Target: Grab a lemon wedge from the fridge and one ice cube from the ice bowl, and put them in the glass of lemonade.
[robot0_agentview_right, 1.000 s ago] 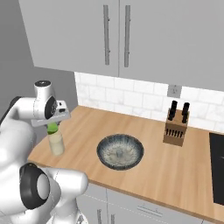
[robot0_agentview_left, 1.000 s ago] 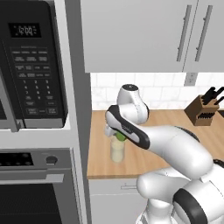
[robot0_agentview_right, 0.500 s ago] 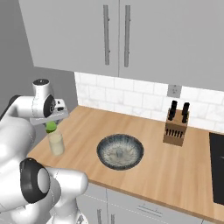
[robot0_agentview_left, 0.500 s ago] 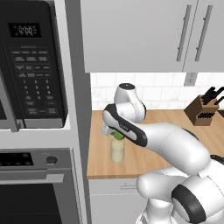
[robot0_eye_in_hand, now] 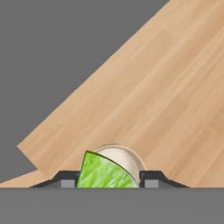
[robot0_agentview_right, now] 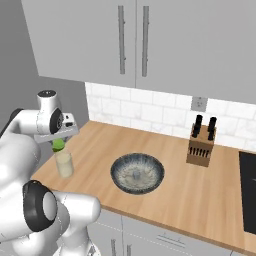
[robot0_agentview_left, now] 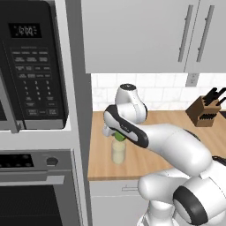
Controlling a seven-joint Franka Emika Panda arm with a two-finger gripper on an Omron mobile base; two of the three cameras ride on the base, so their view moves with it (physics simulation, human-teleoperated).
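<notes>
Wooden worktop [robot0_agentview_right: 200,190] runs under grey wall cabinets and a white tiled backsplash, with a microwave [robot0_agentview_left: 31,66] and oven to the left and a knife block [robot0_agentview_right: 201,142] toward the right. Near the worktop's left end stands the glass of lemonade [robot0_agentview_right: 64,164], and the gripper [robot0_agentview_right: 59,140] hangs directly over it, part-closed on the lemon wedge [robot0_agentview_right: 59,145], whose green body fills the gap between the two fingertips. The coming move, by my reading, turns on one relation: the wedge sits straight above the mouth of the glass and just clear of it, so a release or a short descent should land it in the liquid. In the hand view the wedge [robot0_eye_in_hand: 105,173] covers the left part of the round rim of the glass [robot0_eye_in_hand: 127,159], its pointed tip aimed up and left in that picture, which suggests the gripper is centred a little to one side of the glass rather than dead over it. The two base views show how close wedge and rim are vertically, which the hand view cannot give; the hand view alone shows the sideways alignment. The ice bowl [robot0_agentview_right: 137,172] lies near the glass on the worktop's middle, to its right in the right base view, with a pale ice cube [robot0_agentview_right: 136,175] at its centre, not yet picked.
</notes>
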